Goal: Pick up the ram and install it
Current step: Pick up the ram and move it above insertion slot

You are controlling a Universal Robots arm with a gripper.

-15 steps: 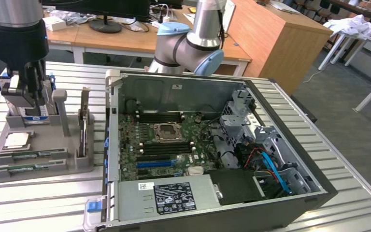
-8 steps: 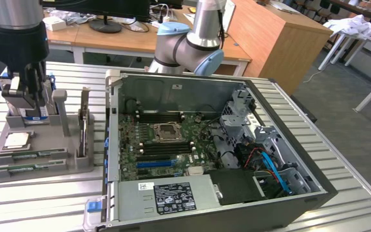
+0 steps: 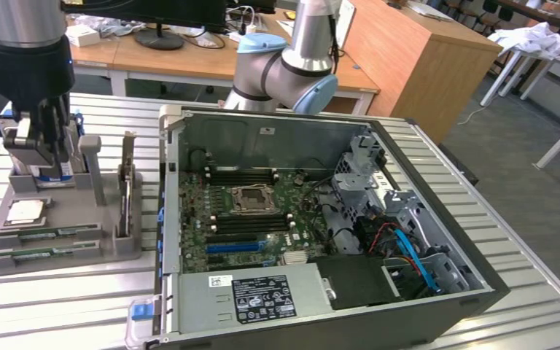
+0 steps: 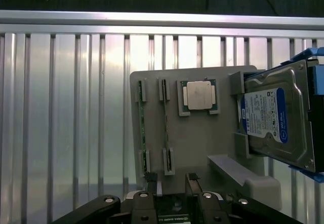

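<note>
Now, the gripper [image 3: 39, 149] hangs over the grey holder [image 3: 114, 244], which sits by the slatted table's [image 3: 66, 313] edge on the exterior view's left. It is high above the holder's ram side, well clear of the upright hard drive [image 3: 55, 173] with its blue-white label, and it touches nothing that I can make out. From the wrist view, the gripper [image 4: 171, 179] shows two dark fingers [image 4: 152, 183] spread apart, bare holder [image 4: 202, 138] in the gap, nothing pinched. And the ram [image 3: 44, 234]? Lying in its slot near the holder's front edge, a thin green stick (seen from the wrist view, the ram [image 4: 164, 125] is barely a line between two grey clips). A second stick [image 3: 39, 253] lies parallel to it, right along that front edge, and the wrist view has the second stick [image 4: 143, 127] just beside the first. The silver processor [image 3: 27, 211] sits between the sticks and the hard drive, apart from both; the wrist view shows the processor [image 4: 198, 94] flat in its square seat and the hard drive [image 4: 276, 115] at the holder's end. A tall card [image 3: 125, 193] stands on edge along the holder's side nearest the computer case [image 3: 494, 288]. That case lies open in the middle of the table, green motherboard [image 3: 212, 219] face up, processor socket [image 3: 251, 198] at its centre with dark slots on either side, power supply [image 3: 260, 295] along the case's front edge, and the arm's blue-capped joint [image 3: 280, 65] rises behind the case's back wall
</note>
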